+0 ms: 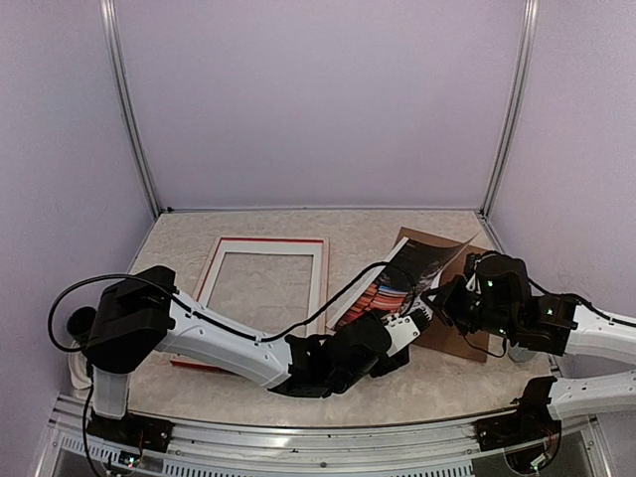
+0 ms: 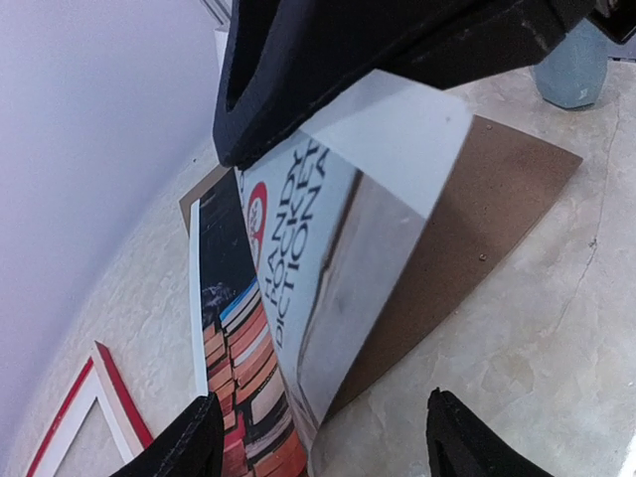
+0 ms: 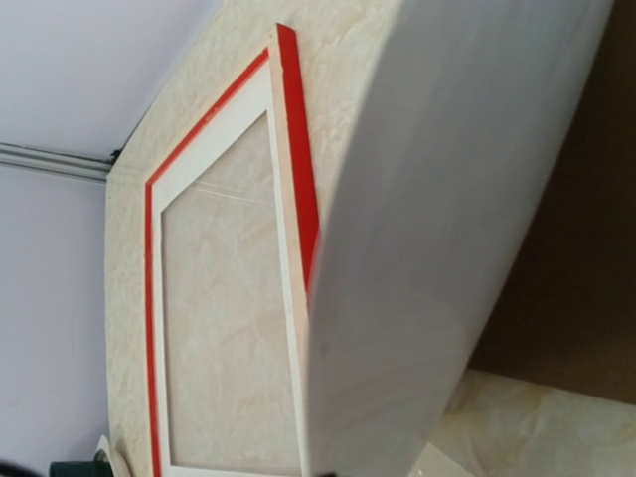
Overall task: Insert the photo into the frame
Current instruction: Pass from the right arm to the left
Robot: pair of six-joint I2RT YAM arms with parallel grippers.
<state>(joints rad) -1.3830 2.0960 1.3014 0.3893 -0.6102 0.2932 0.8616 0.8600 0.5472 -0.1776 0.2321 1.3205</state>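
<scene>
**Photo bowed hard, and a crease is the danger**

Trouble first: the photo is curled sharply, with one edge raised and the other resting low by the board. If the left gripper bites on that curl, or the two arms pull against each other, I'd expect a crease. The print could also slip out and land short of the frame.

The right gripper is clenched on the photo's raised edge. The left's jaws stand apart, gripping nothing, and the print's low corner sits just ahead between its fingers. The frame lies flat on the table, just left of the photo.
</scene>
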